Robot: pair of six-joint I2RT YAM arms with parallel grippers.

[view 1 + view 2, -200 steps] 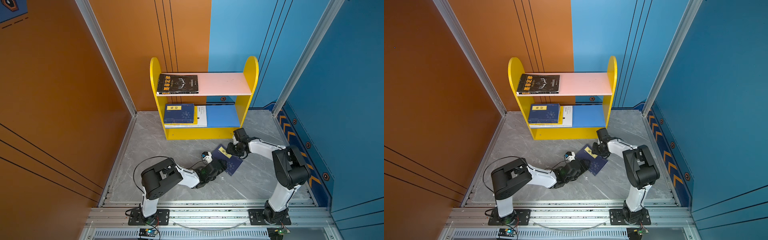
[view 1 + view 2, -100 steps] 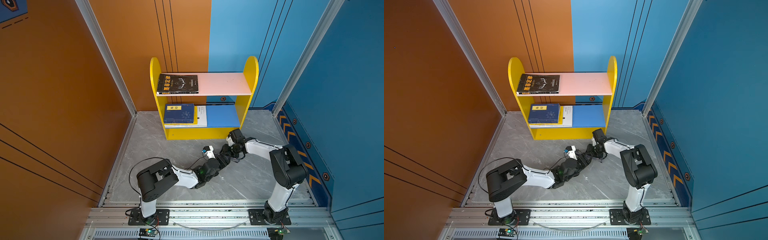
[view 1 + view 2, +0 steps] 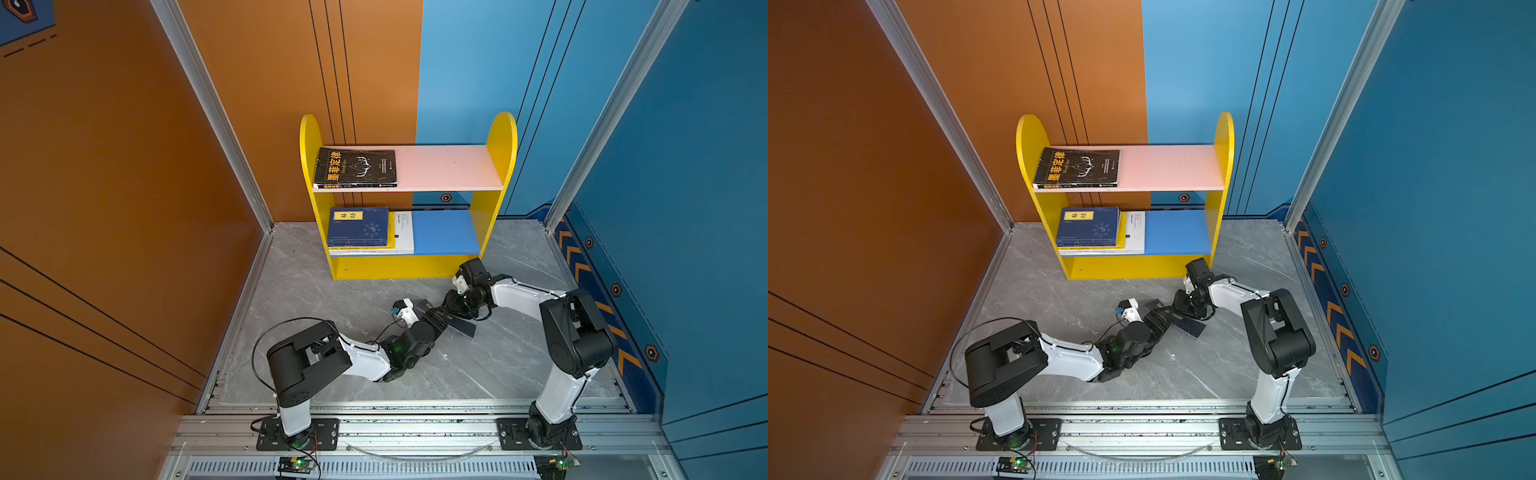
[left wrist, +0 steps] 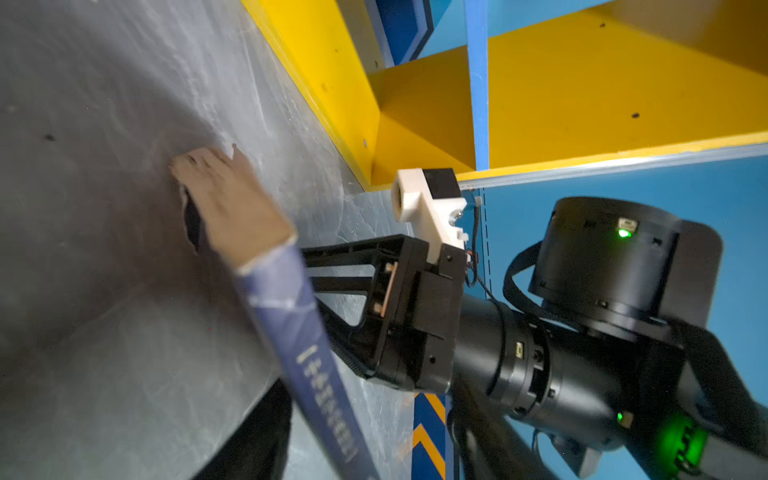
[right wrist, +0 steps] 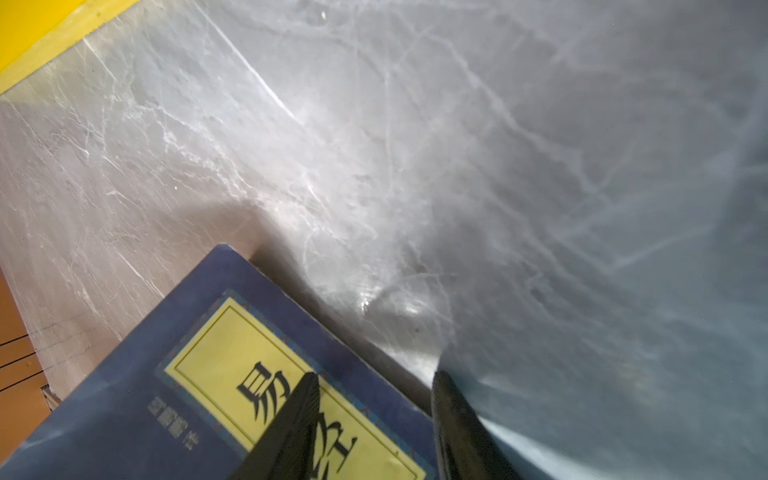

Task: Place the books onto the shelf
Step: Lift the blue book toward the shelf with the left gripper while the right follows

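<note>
While left gripper (image 3: pixel 444 314) flanks the navy book (image 5: pixel 137 374) — grip unclear — right gripper (image 5: pixel 374 376) straddles its edge, spread.

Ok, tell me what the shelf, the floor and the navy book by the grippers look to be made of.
The shelf looks like painted or laminated board, smooth and matte; a pale raw edge and small screw holes show in the left wrist view. The floor is a grey marble-look slab or printed sheet, with white veins and soft glare. The navy book has a matte paper cover with whitish scuffs along its edge.
</note>
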